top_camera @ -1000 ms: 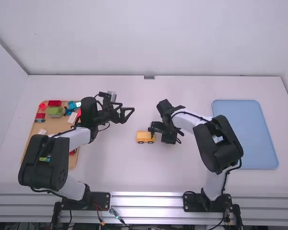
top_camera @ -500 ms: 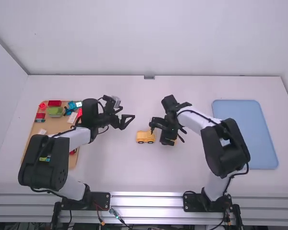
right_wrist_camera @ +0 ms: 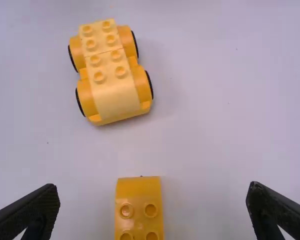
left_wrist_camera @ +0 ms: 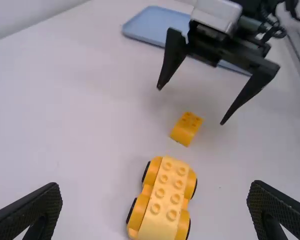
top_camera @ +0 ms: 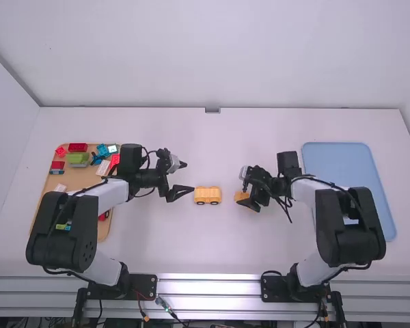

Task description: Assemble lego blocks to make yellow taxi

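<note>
Likely pickup step: right gripper [left_wrist_camera: 192, 105], spread empty, should close on small orange plastic block [left_wrist_camera: 186, 129], 3 o'clock of wheeled yellow plastic chassis [left_wrist_camera: 162, 200]; left gripper [top_camera: 189, 176] gapes empty

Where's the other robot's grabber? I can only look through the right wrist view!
Observer: The left gripper is just to the left of the yellow car in the high view.
Operator: Ooh, is it open or closed?
Observer: It's wide open.
Operator: And where are the colourful blocks?
Observer: A red block and a green block are with others on the brown board, at the table's left side.
</note>
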Motion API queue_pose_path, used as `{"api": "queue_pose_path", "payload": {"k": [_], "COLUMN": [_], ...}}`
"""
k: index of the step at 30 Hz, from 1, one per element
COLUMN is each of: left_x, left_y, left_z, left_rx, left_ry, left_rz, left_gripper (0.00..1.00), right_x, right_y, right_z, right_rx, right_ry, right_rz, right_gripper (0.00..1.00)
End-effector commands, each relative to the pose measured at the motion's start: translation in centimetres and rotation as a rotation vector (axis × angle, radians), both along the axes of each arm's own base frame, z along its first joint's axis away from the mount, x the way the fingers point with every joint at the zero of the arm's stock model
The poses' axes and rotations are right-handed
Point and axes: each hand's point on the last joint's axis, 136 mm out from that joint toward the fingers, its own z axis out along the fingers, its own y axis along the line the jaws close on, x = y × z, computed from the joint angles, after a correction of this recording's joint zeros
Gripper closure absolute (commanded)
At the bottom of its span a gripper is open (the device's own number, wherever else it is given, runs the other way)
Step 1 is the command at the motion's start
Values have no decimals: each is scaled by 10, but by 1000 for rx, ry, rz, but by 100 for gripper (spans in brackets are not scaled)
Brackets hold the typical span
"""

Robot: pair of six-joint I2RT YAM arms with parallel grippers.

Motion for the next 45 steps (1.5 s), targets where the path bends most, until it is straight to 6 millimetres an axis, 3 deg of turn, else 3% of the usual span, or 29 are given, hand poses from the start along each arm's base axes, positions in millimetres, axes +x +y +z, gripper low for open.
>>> {"api": "queue_pose_path", "payload": {"k": [1, 7, 16, 25, 29, 44, 45], "left_x": [-1, -8, -16, -19, -24, -24, -24], "left_y": [-10, -23, -33, -35, -37, -37, -37], "left_z": [11, 1, -13, -4, 3, 3, 3], "left_rx": [-4, 3, -20, -73, -113, -117, -117], "left_ry": [-120, -114, -124, -118, -110, -82, -82], "left_rz": [-90, -137, -206, -231, -255, -247, -247], "left_gripper": [1, 1, 1, 1, 1, 1, 1], "right_x": [-14, -17, -14, -8, -1, -1, -1], "right_y": [5, -4, -21, -18, -21, -21, -21], "right_z": [-3, -19, -18, -37, -44, -49, -49], "right_rx": [68, 27, 95, 149, 153, 151, 151], "right_ry": [-15, -53, -46, 4, 12, 6, 6], "right_rz": [29, -28, -55, -45, -52, -40, -40], "right_gripper": [1, 1, 0, 0, 7, 55, 55]}}
